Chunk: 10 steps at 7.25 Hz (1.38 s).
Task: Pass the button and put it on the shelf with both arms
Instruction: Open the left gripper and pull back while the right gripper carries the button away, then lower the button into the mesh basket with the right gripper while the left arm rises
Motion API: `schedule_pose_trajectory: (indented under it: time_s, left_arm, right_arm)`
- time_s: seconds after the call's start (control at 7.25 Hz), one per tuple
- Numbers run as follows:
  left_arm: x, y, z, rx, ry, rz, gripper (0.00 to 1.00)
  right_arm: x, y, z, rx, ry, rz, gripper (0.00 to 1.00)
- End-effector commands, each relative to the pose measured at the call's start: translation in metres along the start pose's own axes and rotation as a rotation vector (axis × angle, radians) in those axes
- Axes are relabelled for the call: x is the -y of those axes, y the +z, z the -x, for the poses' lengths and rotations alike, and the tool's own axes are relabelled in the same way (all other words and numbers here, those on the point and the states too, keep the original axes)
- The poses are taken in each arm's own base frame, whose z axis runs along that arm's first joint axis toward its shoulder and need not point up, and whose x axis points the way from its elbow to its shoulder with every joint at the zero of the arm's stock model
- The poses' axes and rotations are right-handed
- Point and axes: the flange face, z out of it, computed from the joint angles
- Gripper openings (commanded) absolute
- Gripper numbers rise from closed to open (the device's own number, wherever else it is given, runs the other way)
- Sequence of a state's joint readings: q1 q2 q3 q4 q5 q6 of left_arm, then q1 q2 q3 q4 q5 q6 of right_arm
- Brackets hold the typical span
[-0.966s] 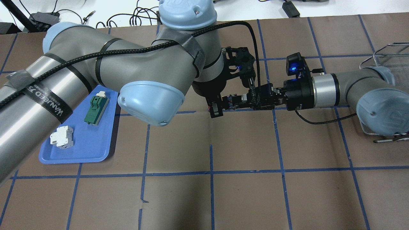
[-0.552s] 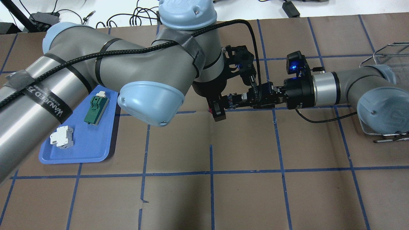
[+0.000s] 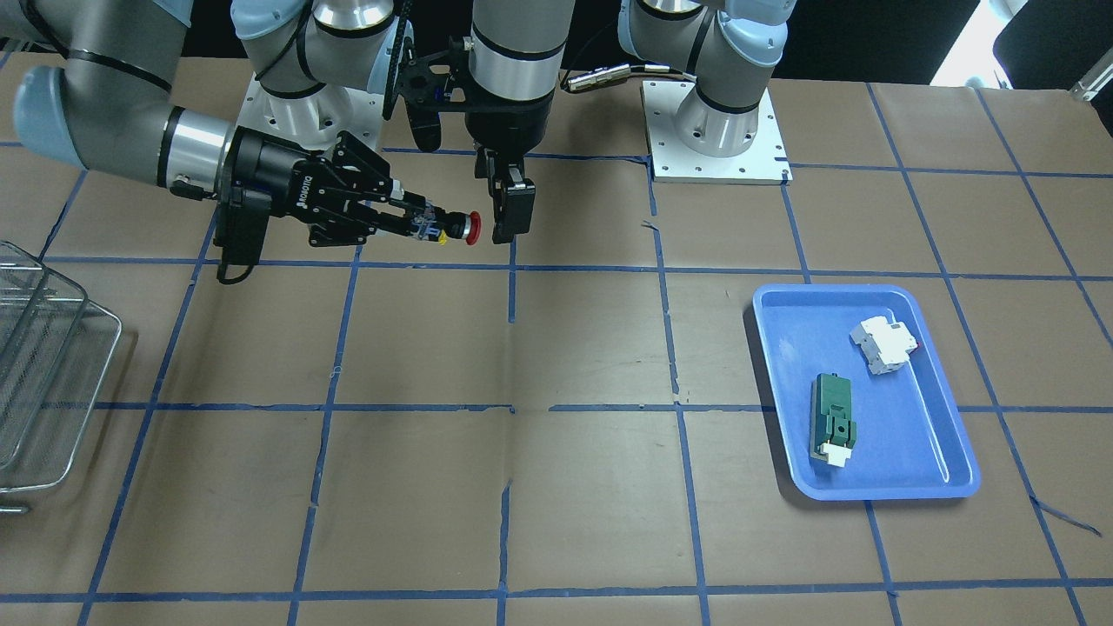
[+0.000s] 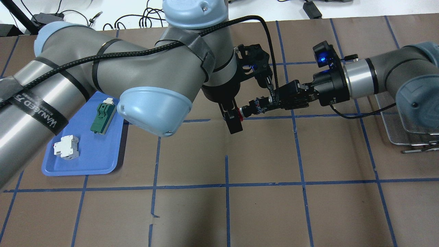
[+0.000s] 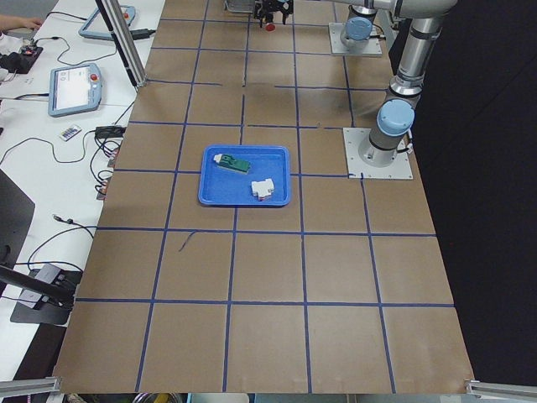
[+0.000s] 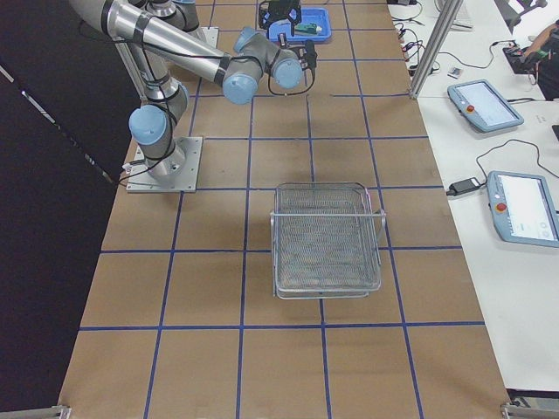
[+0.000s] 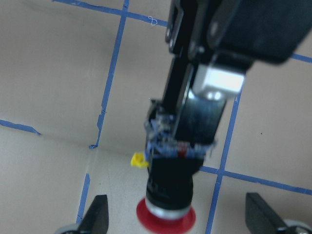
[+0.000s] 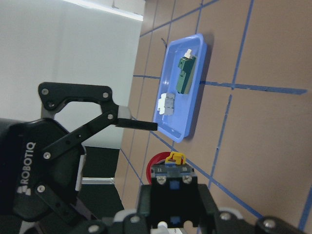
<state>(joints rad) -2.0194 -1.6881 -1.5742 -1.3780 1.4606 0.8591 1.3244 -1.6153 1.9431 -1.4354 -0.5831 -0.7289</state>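
While the right pincer (image 3: 424,223) reaches out level, clenched on the one button (image 3: 454,228) above the counter (image 3: 609,522), the left pincer (image 7: 178,215) points down, released, fingers flanking the red cap.

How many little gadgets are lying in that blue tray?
2. A green module lies in the blue tray on its side away from the robot; a white breaker lies nearer the robot. The tray shows whole, so none seems hidden.
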Motion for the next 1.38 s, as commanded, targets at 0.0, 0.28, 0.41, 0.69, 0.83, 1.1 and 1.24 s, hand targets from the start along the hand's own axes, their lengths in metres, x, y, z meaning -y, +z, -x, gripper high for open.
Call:
schedule_pose_trajectory:
  time_s: [0.0,0.28,0.41,0.69,0.83,1.1,1.24]
  left_arm:
    - [-0.032,-0.023,0.014,-0.003,-0.067,0.008,1.0]
    - [-0.1,-0.046,0.057,-0.005,-0.237,0.016,1.0]
    - [-0.131,-0.058,0.073,0.02,-0.324,0.019,1.0]
    - [-0.201,-0.08,0.091,-0.014,-0.64,0.054,1.0]
    - [-0.247,-0.087,0.103,0.009,-0.783,0.136,1.0]
    - [-0.263,-0.093,0.11,0.052,-1.026,0.131,1.0]
    - [-0.257,-0.09,0.104,0.048,-1.142,0.127,1.0]
  right_arm:
    - [0.013,-0.048,0.011,-0.268,0.006,0.092,0.16]
    - [0.016,-0.098,0.023,-0.402,0.055,0.039,0.16]
    - [0.013,-0.132,0.017,-0.496,0.075,0.028,0.15]
    - [0.013,-0.188,0.017,-0.727,0.067,0.027,0.15]
    - [0.008,-0.215,0.013,-0.808,0.097,0.025,0.15]
    - [0.002,-0.263,-0.004,-0.976,0.061,0.001,0.12]
    - [0.002,-0.283,-0.02,-1.014,-0.024,0.012,0.12]
